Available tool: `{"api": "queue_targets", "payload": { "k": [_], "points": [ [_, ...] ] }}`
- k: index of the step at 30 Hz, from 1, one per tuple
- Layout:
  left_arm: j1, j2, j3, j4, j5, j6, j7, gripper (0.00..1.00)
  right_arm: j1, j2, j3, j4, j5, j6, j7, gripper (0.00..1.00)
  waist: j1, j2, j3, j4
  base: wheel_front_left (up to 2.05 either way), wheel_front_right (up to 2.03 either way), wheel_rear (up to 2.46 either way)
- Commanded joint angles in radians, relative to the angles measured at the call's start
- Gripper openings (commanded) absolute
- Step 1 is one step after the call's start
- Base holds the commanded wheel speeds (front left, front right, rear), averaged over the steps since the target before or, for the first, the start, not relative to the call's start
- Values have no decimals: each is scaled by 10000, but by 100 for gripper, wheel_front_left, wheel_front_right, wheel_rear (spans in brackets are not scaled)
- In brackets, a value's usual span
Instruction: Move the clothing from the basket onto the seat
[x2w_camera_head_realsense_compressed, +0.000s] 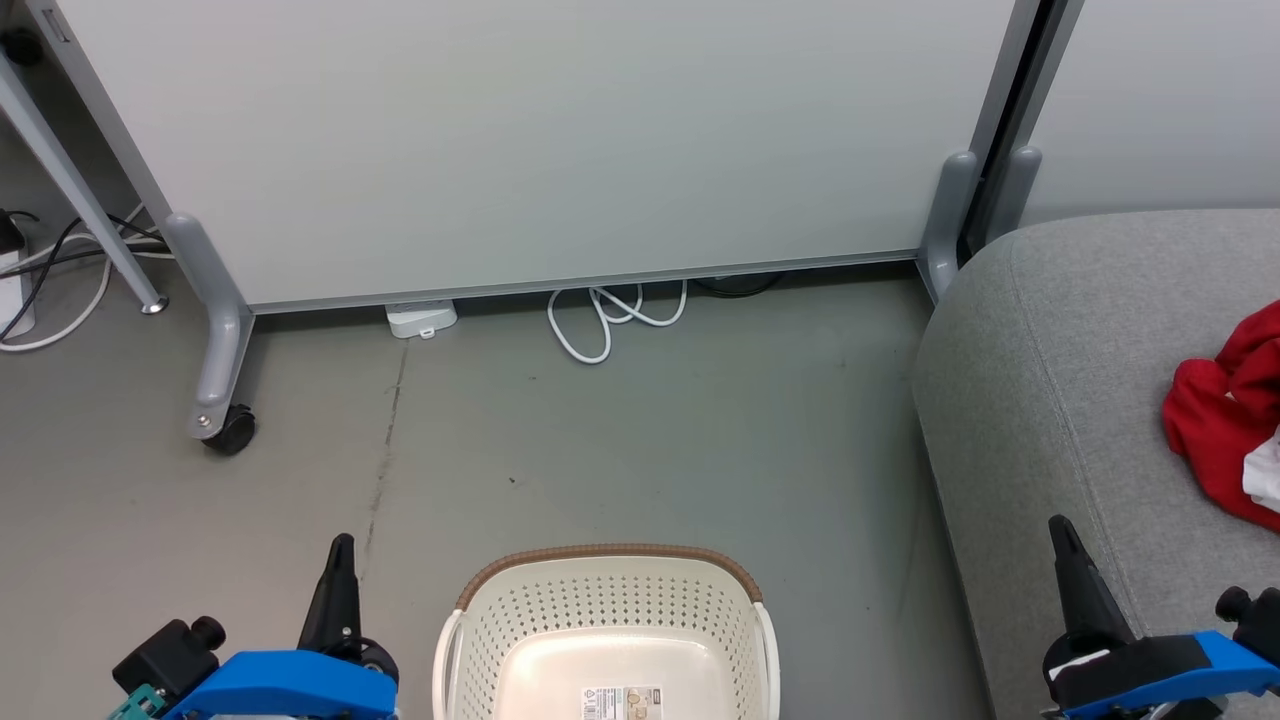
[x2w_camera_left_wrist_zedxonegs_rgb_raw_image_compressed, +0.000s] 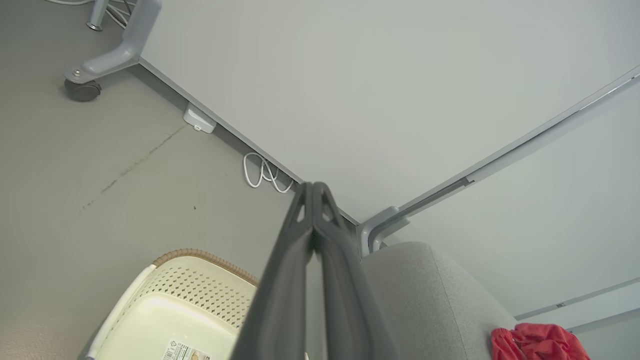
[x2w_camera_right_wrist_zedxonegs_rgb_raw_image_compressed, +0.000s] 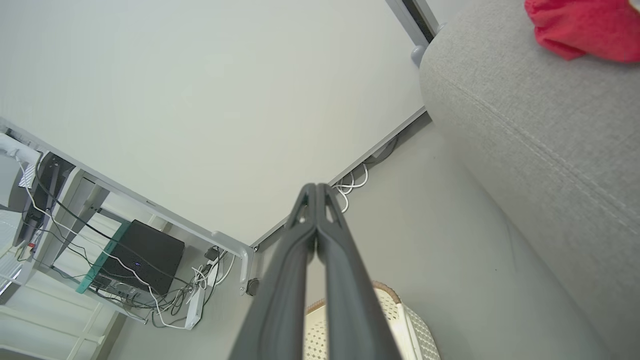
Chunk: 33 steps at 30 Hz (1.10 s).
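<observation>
Checking the cream-white perforated plastic basket with the brown woven-look rim (x2w_camera_head_realsense_compressed: 610, 552) first: it sat on the floor between the two arms. What I could see of its bottom was bare apart from a label (near edge was cut off, so I couldn't vouch for all of it). The bright red soft clothing with white trim (x2w_camera_head_realsense_compressed: 1222, 420) lay bunched on the big light-grey upholstered seat (x2w_camera_head_realsense_compressed: 1050, 380), partly out of frame. I couldn't tell if that was both garments. The left gripper (x2w_camera_head_realsense_compressed: 342, 550) and right gripper (x2w_camera_head_realsense_compressed: 1062, 530) each had their fingers pressed together on nothing, one on either side of the basket. I read that as a parked pose, job likely done. The clothing lay ahead and right of the right gripper, near but apart, and well apart from the left, with the basket between.
</observation>
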Motion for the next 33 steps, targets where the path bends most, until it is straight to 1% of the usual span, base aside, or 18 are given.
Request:
{"api": "queue_targets", "payload": {
  "k": [1, 9, 10, 33],
  "points": [
    [-337, 3, 148, -193, -375, -8, 87, 0, -323, -38, -23, -83, 431, 4, 59, 0, -1, 0, -5, -12, 0, 0, 0],
    [-389, -16, 311, -283, -1184, -9, 314, 0, -410, -41, -35, -26, 1325, 4, 182, 0, -1, 0, -20, -55, 0, 0, 0],
    [-410, -21, 362, -310, -1400, -9, 371, 0, -444, -42, -39, -10, 1574, 4, 222, 0, -1, 0, -24, -67, 0, 0, 0],
    [-576, -77, 831, -551, -3559, -14, 984, 0, -720, -51, -68, 140, 3993, 6, 570, 0, -1, 0, -72, -203, 0, 0, 0]
  ]
}}
